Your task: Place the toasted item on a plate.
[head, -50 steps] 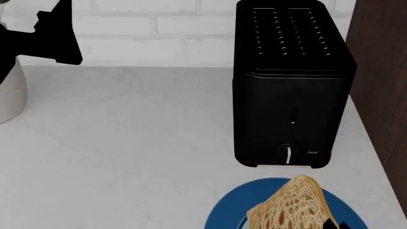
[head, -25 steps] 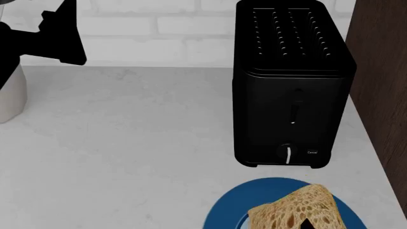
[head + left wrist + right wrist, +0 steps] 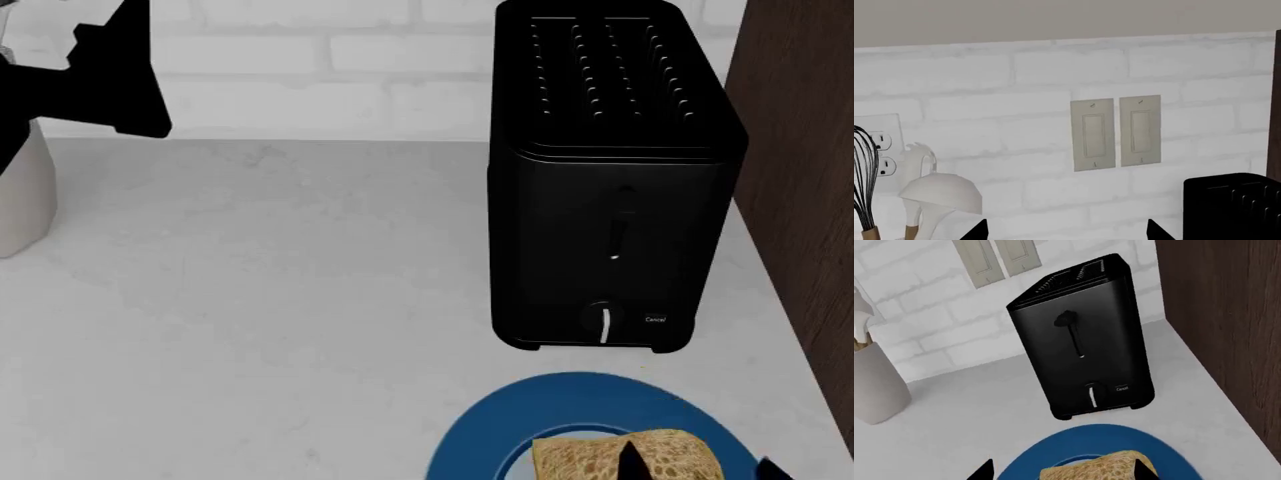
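The toasted item (image 3: pixel 627 457) has dropped lower onto the plate (image 3: pixel 494 425), right tool (image 3: pixel 694 468) open, having let go of it.

Toast (image 3: pixel 587 458) is golden-tan w/ holey crumb, plate (image 3: pixel 481 440) has bright blue rim. Toaster (image 3: pixel 607 180) matte black, counter (image 3: pixel 267 290) pale grey marbled, backsplash (image 3: pixel 987 75) white brick, switches (image 3: pixel 1115 132) beige.

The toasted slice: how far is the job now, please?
Done: the toasted slice is out of the toaster and on the plate. In hand: nothing; the right gripper is open and has let go of it. Left: withdraw. The left gripper is away, near the wall.
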Robot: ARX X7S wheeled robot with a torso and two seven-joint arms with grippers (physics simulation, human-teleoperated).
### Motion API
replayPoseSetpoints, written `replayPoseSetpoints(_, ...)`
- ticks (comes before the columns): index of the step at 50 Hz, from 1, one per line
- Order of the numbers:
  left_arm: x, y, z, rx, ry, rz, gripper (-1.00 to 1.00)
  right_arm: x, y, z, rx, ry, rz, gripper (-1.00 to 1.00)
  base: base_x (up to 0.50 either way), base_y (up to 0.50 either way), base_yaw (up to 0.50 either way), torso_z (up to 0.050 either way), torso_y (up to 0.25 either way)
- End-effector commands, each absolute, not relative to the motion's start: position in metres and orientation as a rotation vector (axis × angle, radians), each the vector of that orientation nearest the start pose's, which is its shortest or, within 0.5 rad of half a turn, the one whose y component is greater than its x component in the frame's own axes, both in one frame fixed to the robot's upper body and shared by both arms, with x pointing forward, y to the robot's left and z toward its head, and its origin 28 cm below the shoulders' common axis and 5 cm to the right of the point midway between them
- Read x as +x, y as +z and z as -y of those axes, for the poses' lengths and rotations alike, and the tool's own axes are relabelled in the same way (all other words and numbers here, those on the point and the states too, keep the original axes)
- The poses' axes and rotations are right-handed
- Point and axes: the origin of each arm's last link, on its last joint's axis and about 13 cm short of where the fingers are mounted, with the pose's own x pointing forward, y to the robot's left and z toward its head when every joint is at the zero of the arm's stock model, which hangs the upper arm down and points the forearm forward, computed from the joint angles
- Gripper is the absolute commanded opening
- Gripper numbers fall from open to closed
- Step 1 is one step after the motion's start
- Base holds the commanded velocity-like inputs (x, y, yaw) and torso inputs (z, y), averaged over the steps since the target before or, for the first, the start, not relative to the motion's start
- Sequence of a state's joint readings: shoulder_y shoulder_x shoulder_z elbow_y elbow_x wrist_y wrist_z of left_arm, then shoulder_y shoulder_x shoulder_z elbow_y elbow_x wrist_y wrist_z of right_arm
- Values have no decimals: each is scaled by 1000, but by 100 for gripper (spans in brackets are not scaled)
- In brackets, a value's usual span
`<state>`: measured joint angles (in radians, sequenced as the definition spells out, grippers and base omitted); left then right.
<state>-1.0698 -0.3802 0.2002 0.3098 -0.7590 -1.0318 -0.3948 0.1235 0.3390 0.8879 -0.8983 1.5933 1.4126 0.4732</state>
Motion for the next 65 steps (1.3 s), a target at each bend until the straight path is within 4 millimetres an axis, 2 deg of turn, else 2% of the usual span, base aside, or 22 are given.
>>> replayPoseSetpoints(1,299,295,-223,45,-124,200,100,125,186,167,221,139,-125,100,0,0,0,0,0)
replayPoseSetpoints(9,298,294,-224,38,-121,200,100,126,196,165,161,143,-97,100,0,0,0,0,0)
replayPoseSetpoints(18,285,289,-227,41,-139,199,100,131,216,168,100,98,-15,100,0,0,0,0,0)
replayPoseSetpoints(27,276,288,-234,61,-131,204,100,128,235,170,94,95,38,100,0,0,0,0,0)
replayPoseSetpoints(35,266,285,-237,83,-132,212,100,127,243,170,81,96,56,100,0,0,0,0,0)
replayPoseSetpoints(36,260,285,-241,92,-131,217,100,125,252,170,75,98,79,100,0,0,0,0,0)
replayPoseSetpoints(43,245,291,-247,101,-128,242,100,117,268,171,65,97,130,100,0,0,0,0,0)
replayPoseSetpoints(65,206,296,-260,98,-124,307,100,91,283,171,73,96,219,100,-1,-12,-23,2,2)
